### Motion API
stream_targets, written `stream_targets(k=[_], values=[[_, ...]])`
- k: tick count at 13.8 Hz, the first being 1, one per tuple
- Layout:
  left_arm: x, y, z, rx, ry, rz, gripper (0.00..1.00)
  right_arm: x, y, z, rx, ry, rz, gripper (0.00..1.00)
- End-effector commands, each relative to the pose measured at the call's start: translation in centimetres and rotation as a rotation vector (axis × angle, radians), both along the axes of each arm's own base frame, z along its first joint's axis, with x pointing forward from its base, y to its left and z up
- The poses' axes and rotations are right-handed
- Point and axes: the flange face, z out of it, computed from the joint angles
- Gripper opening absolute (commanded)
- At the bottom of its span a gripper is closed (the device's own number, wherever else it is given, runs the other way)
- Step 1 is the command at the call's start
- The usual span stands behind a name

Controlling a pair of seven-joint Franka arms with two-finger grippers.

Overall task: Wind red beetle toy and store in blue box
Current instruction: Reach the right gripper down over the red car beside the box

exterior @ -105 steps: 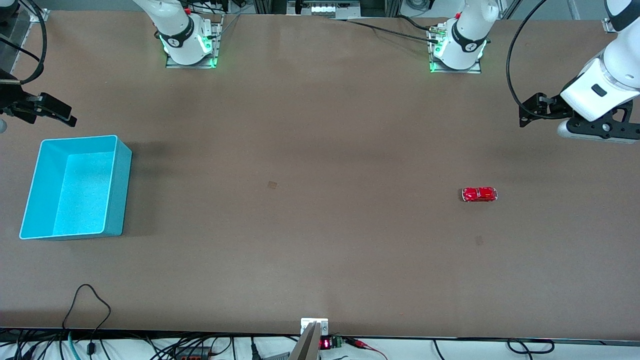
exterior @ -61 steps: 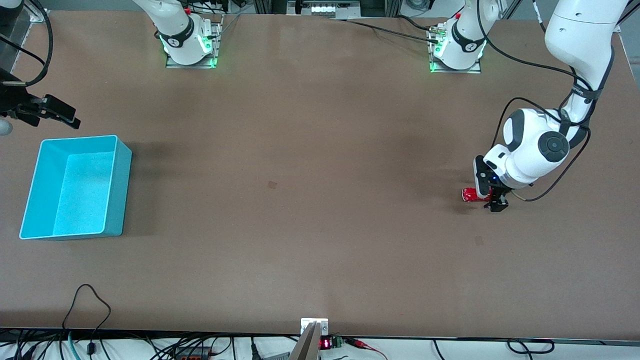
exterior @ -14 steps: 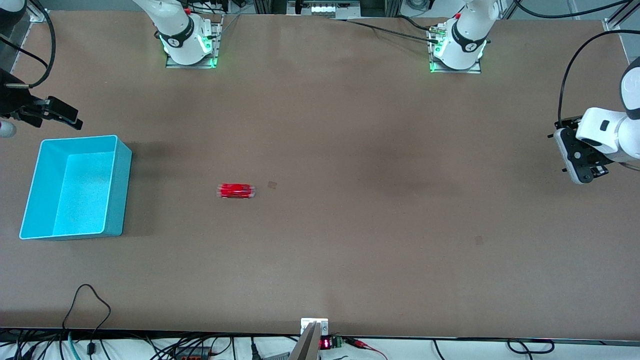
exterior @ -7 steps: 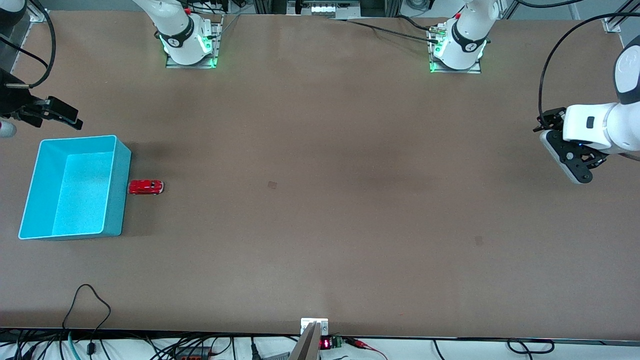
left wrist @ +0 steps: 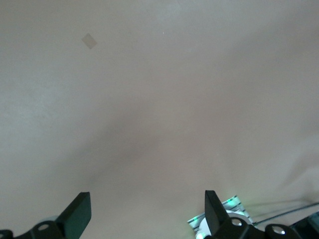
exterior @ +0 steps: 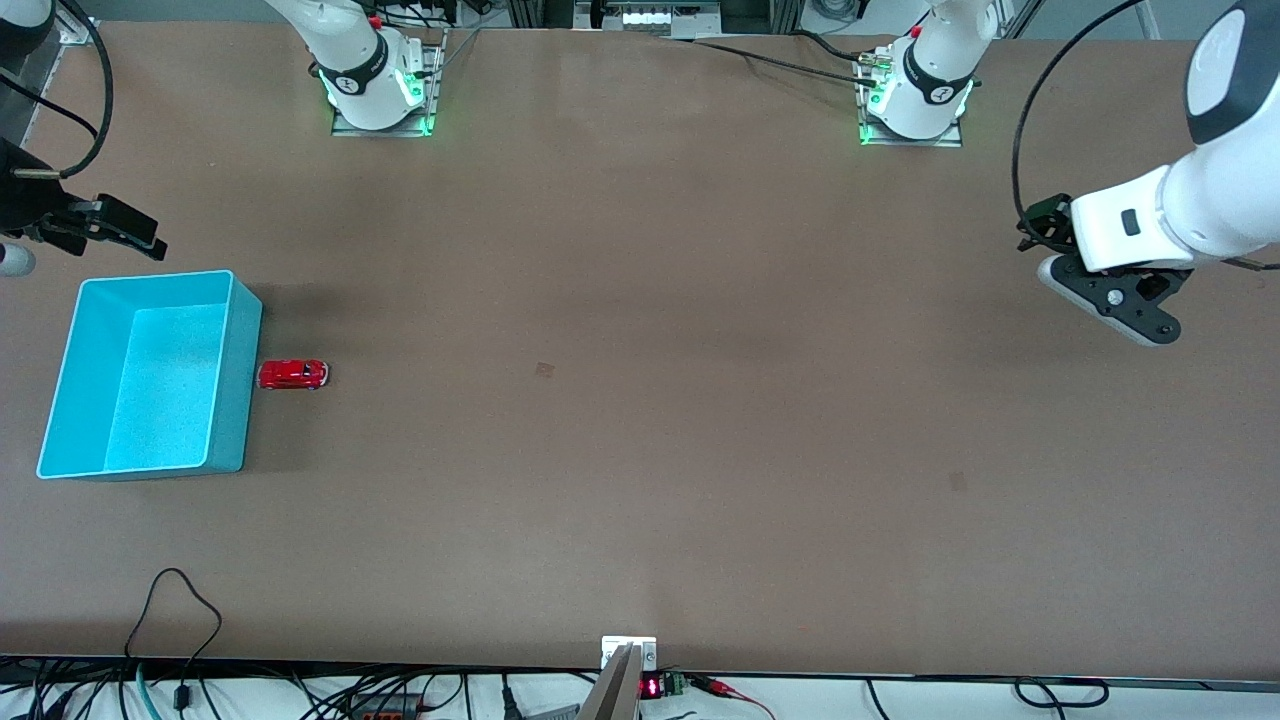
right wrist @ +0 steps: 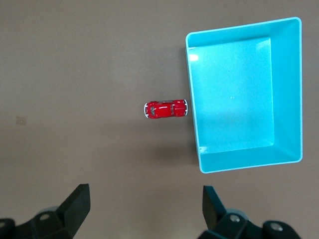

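The red beetle toy [exterior: 292, 374] stands on the table with one end against the outer wall of the blue box [exterior: 244, 420], on the side toward the left arm's end. The right wrist view shows the toy [right wrist: 165, 109] touching the box's rim [right wrist: 249, 163]; the box is empty. My right gripper [exterior: 128, 230] hangs open and empty over the table beside the box, toward the robots' bases; its jaws stand wide apart in its wrist view [right wrist: 144, 196]. My left gripper [exterior: 1125, 305] is open and empty, high over the left arm's end of the table [left wrist: 145, 204].
A small square mark [exterior: 544, 370] lies on the brown table near the middle. The arm bases [exterior: 378, 95] [exterior: 915, 100] stand along the robots' edge. Cables [exterior: 175, 610] and a small device [exterior: 630, 660] lie at the edge nearest the front camera.
The toy was gripped by my left gripper, then rolled across the table to the box wall, where it has stopped. My left arm has lifted and swung away; my right arm has stayed still.
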Motion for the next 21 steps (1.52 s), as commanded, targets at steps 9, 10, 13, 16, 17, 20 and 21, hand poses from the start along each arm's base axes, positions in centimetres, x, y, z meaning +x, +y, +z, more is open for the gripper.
stream_targets(k=[9,10,13,16,17,20,21], values=[[-3.1,2.7,1.6,0.037,-0.193,0.507,1.00,6.0,1.0,-5.2,0.001,-0.029,0.035,1.00],[-3.5,3.8,1.3,0.037,-0.186,0.528,1.00,6.8,1.2,-6.7,0.002,-0.025,0.035,1.00],[-3.7,5.8,1.6,0.029,-0.203,0.562,1.00,8.1,1.5,-9.7,0.002,-0.013,0.103,1.00],[-3.9,5.4,2.5,0.032,-0.205,0.552,1.00,9.1,1.3,-13.9,0.004,0.001,0.202,1.00],[-4.1,5.0,2.7,0.034,-0.197,0.546,1.00,9.5,0.9,-15.5,0.007,0.010,0.252,1.00],[-4.2,4.4,4.8,0.028,-0.215,0.536,1.00,9.1,1.1,-19.1,0.031,0.048,0.548,1.00],[-4.3,4.3,4.9,0.028,-0.214,0.544,1.00,8.7,1.3,-20.2,0.036,0.051,0.646,1.00]])
